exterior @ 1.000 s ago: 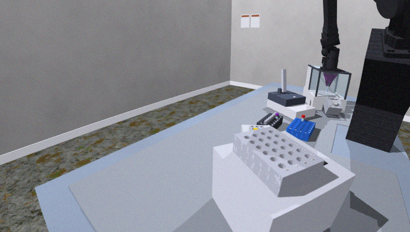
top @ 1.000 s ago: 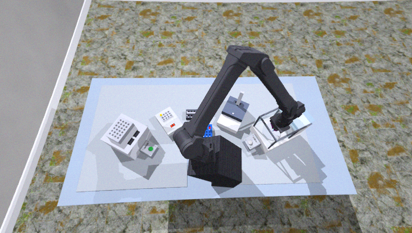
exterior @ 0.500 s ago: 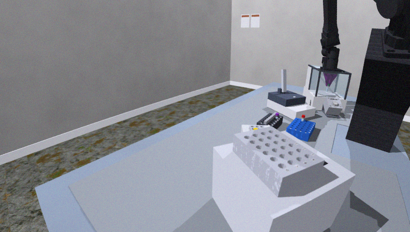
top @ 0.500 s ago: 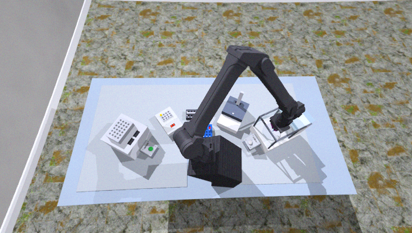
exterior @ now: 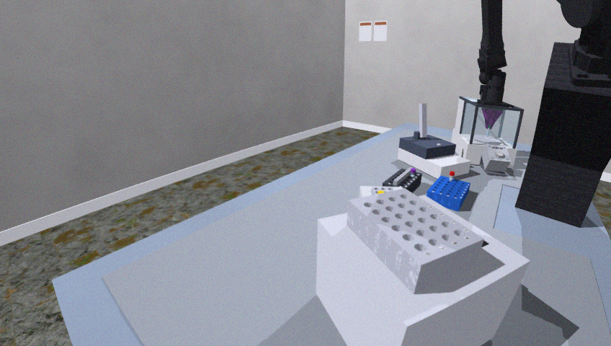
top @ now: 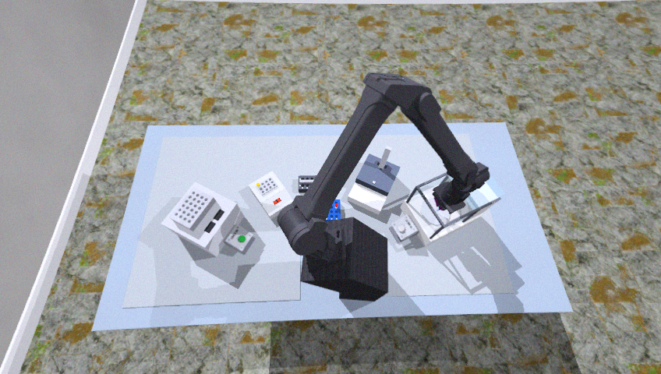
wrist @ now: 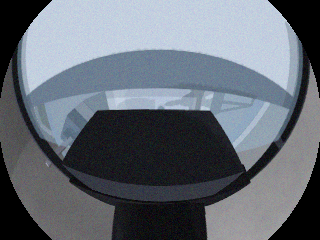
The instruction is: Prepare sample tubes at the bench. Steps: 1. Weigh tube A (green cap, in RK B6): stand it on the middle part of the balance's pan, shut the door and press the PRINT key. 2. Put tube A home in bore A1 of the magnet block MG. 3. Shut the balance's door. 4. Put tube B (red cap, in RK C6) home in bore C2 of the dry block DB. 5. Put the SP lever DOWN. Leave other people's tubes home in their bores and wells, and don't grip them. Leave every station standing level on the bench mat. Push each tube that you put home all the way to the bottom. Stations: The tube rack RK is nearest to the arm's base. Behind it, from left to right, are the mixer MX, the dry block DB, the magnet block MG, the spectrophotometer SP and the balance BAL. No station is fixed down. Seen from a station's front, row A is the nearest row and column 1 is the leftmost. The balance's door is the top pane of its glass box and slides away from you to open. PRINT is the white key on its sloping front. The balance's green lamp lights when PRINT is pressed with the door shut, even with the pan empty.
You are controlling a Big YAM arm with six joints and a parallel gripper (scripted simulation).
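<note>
Your arm point(top: 345, 153) point(exterior: 491, 34) is matte charcoal, nr-black. Top view: long, straight-sided upper link, angular elbow housing point(top: 391, 86) at upper ctr-right, w/ a rounded joint cover point(top: 425, 105) beside it; fat cylindrical shoulder drum point(top: 294, 224) nr ctr. Your wrist point(top: 475, 178) point(exterior: 492, 79) is blk, chunky, stepped. Ext. view, right of ctr: purple, funnel-like fingers point(exterior: 492, 114) taper downward. Your pedestal point(top: 376, 273) point(exterior: 557, 128), far right there, is a blk box w/ fine ridged texture. Wrist cam, lower mid: blk trapezoidal body part point(wrist: 155, 150), greyer lower edge.

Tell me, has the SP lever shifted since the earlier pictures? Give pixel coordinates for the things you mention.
No. The SP lever point(top: 384, 157) point(exterior: 422, 120) shows no visible shift any way against the spectrophotometer's dark top point(top: 369, 174) point(exterior: 433, 148); it still stands up.
</note>
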